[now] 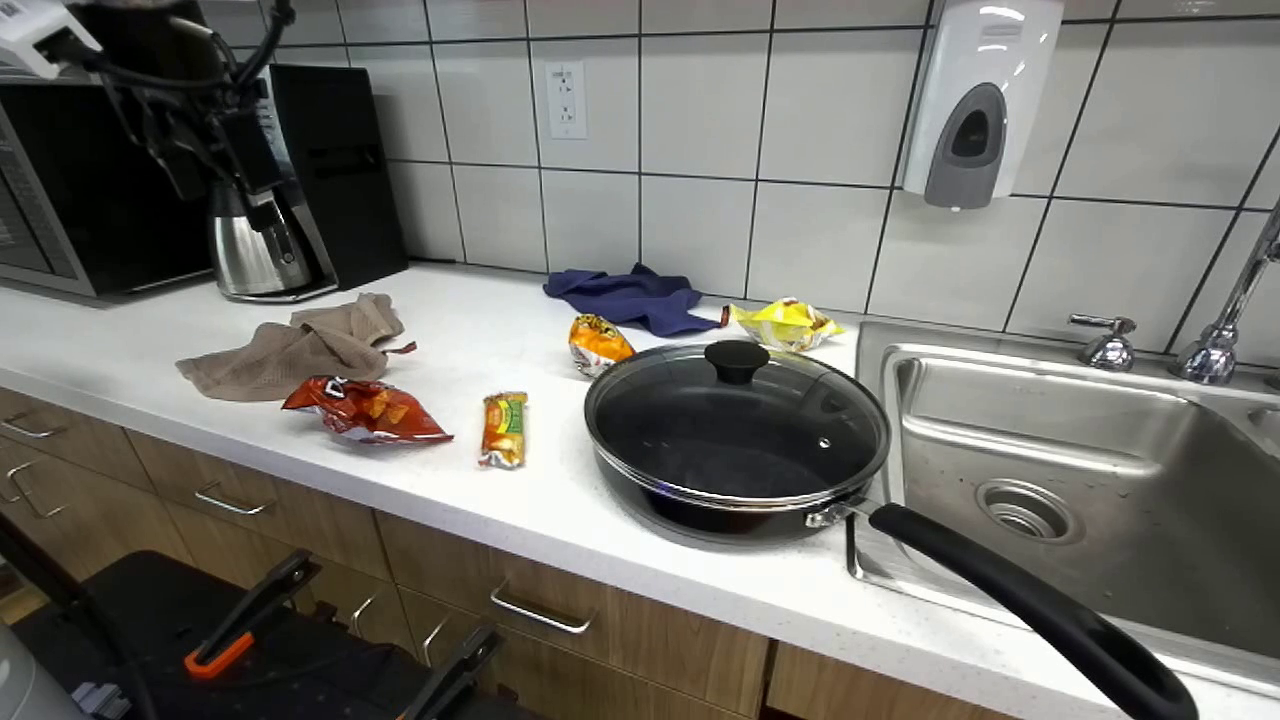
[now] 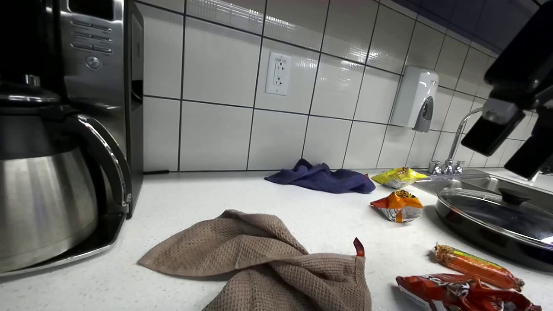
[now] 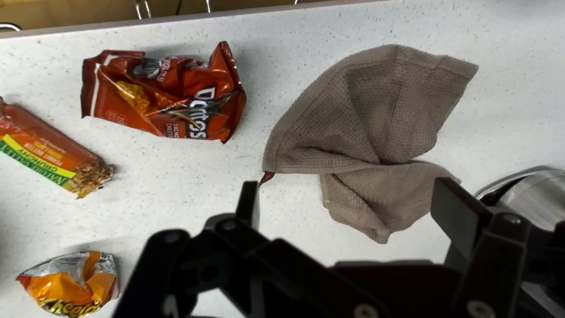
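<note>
My gripper is open and empty, its two fingers wide apart above the counter. It also shows in both exterior views, raised off the counter. A crumpled brown cloth with a small red tag lies below and between the fingers in the wrist view. A red Doritos bag lies beside the cloth. A Nature Valley bar and an orange Cheetos bag lie further left there. A dark blue cloth and a yellow bag lie by the tiled wall. No finger touches any of these.
A black pan with a glass lid stands by the steel sink, its handle over the sink's edge. A coffee maker with a steel carafe and a microwave stand at the other end. A soap dispenser hangs on the wall.
</note>
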### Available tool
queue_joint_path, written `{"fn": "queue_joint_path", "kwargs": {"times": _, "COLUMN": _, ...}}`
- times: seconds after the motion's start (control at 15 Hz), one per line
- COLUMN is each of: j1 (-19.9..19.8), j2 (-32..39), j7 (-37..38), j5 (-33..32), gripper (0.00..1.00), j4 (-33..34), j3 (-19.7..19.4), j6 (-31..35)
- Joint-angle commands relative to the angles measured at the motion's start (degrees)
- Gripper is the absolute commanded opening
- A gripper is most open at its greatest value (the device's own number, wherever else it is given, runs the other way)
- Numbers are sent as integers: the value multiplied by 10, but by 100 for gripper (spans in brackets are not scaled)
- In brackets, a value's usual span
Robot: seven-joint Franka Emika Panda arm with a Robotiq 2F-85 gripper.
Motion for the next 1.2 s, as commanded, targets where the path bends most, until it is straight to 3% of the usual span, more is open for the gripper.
{"fn": "queue_joint_path", "kwargs": {"times": 0.0, "j1": -28, "j2": -29, "j7": 7, "j5": -34, "gripper": 100, "j4": 2, "j3": -8, "j6": -32}}
{"fn": "queue_joint_path", "kwargs": {"times": 0.67, "j1": -107, "j2": -59, "j7": -3, "j5": -103, "gripper": 100, "j4": 9, "j3": -55, "j6": -109}}
{"fn": "queue_joint_path", "kwargs": {"times": 1.13, "j1": -191, "j2": -71, "j7": -1, "j5": -142, "gripper": 100, "j4": 10, "j3": -98, "j6": -112}}
